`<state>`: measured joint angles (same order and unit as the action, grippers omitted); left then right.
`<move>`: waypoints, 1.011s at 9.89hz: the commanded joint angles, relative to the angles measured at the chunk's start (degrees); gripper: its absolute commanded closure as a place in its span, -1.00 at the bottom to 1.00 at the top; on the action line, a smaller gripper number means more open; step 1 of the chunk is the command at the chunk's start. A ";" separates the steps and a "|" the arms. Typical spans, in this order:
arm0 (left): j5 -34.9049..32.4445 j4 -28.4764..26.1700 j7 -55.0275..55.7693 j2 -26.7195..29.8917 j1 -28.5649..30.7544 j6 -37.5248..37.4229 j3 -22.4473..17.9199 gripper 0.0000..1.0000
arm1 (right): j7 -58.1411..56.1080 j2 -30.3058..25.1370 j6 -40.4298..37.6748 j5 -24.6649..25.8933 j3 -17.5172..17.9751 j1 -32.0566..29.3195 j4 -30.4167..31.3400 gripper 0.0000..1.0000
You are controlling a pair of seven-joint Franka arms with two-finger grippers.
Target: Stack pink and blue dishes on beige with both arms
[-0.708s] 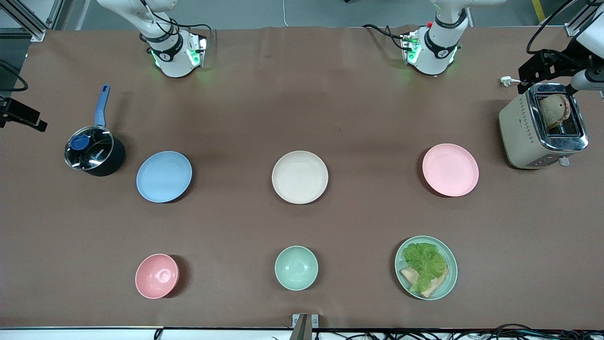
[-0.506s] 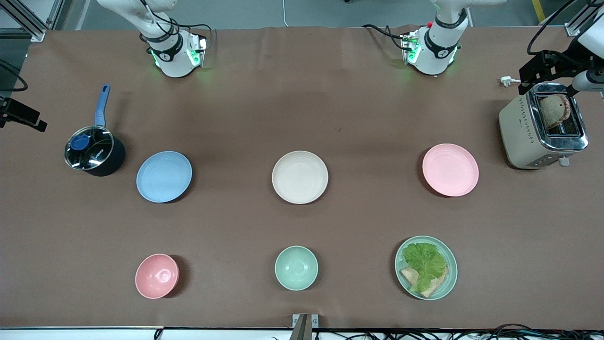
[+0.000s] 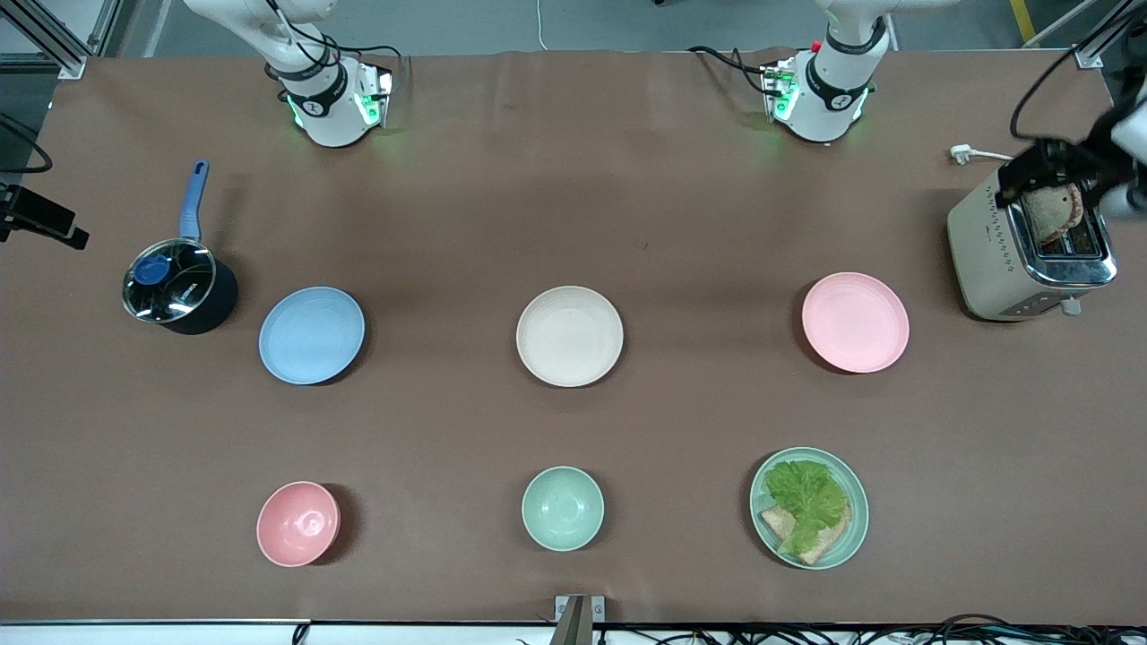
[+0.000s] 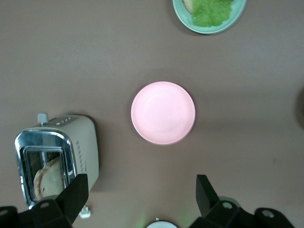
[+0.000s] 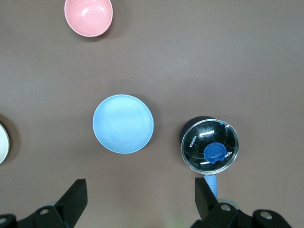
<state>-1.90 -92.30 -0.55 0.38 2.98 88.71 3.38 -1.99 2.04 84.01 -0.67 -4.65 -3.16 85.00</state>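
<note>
The cream-beige plate (image 3: 569, 336) lies at the table's middle. The pale blue plate (image 3: 311, 335) (image 5: 123, 124) lies beside it toward the right arm's end, and the pale pink plate (image 3: 855, 322) (image 4: 163, 112) toward the left arm's end. All three are bare and apart. My left gripper (image 4: 140, 197) hangs open and empty high over the table, by the toaster and short of the pink plate. My right gripper (image 5: 140, 197) is also open and empty, high up, short of the blue plate and beside the saucepan.
A lidded saucepan (image 3: 179, 287) with a blue handle stands beside the blue plate. A toaster (image 3: 1030, 242) holding bread stands at the left arm's end. Nearer the front camera are a pink bowl (image 3: 297, 523), a mint-green bowl (image 3: 563, 508) and a mint-green plate (image 3: 851, 537) with lettuce and bread.
The left arm's dark hand has shifted a little over the toaster. The plates and the right arm have not moved.
</note>
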 commanded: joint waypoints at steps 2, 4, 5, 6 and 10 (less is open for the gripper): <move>0.67 -12.71 -1.03 -5.01 4.03 16.62 0.05 -1.00 | -5.92 1.91 3.14 -0.56 -1.41 -0.44 6.29 -1.00; 0.50 -16.14 -1.56 -11.25 5.88 27.25 0.14 -1.00 | -10.81 1.91 16.72 -0.65 -2.46 -0.70 19.52 -1.00; 0.50 -17.81 -1.65 -14.07 5.98 31.92 0.14 -1.00 | -13.19 2.70 25.50 -1.35 -2.73 -0.70 25.59 -1.00; 0.50 -18.70 -2.09 -16.88 6.33 34.57 0.14 -1.00 | -13.39 4.36 30.81 -3.27 -2.73 -0.18 28.79 -1.00; 1.02 -22.49 -12.09 -25.59 10.72 42.95 0.75 -0.87 | -27.22 14.98 38.31 -11.17 -2.73 -0.09 30.22 -1.00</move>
<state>-1.90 -113.71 -9.62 -22.30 12.37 129.81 3.40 -23.03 14.30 120.05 -8.24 -7.26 -3.13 114.80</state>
